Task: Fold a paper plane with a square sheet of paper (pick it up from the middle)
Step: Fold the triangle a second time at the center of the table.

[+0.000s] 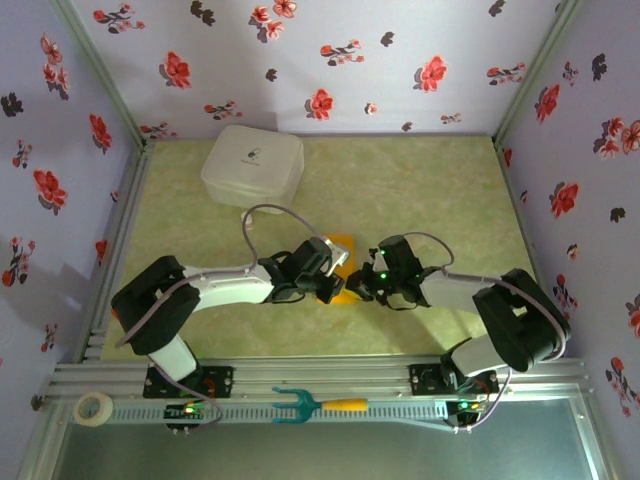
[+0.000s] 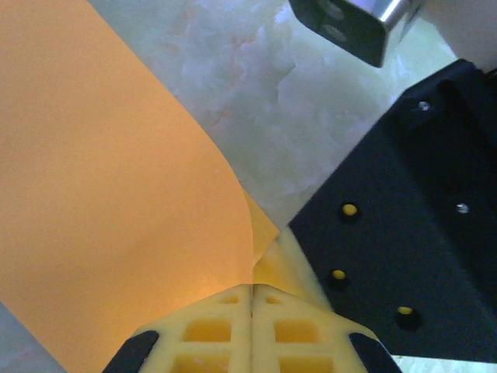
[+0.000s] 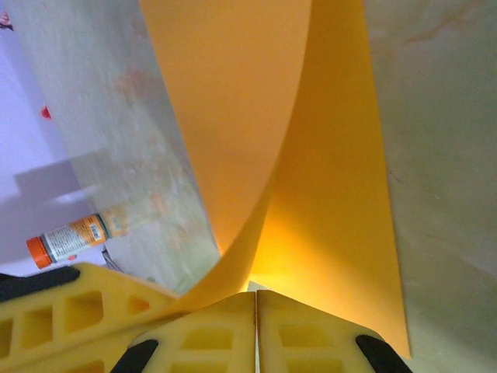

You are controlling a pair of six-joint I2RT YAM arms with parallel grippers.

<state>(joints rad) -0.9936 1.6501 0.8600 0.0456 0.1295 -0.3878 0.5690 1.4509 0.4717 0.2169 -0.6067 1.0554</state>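
Observation:
An orange-yellow sheet of paper (image 1: 342, 246) lies at the middle of the green table, between my two grippers. In the left wrist view the paper (image 2: 116, 194) bends up in a smooth curve, and its edge runs into my left gripper (image 2: 252, 291), whose jaws are pressed together on it. The right gripper's yellow finger (image 2: 299, 260) touches that same corner. In the right wrist view the paper (image 3: 334, 171) curls over, and my right gripper (image 3: 256, 295) is slightly open at its near edge. From above, the left gripper (image 1: 330, 288) and the right gripper (image 1: 362, 290) nearly touch.
A translucent plastic box (image 1: 252, 165) stands at the back left of the table. A small orange-capped bottle (image 3: 68, 238) lies off to the side. A tape roll (image 1: 94, 407) and a teal fork-shaped tool (image 1: 315, 404) rest on the front rail. Floral walls close in three sides.

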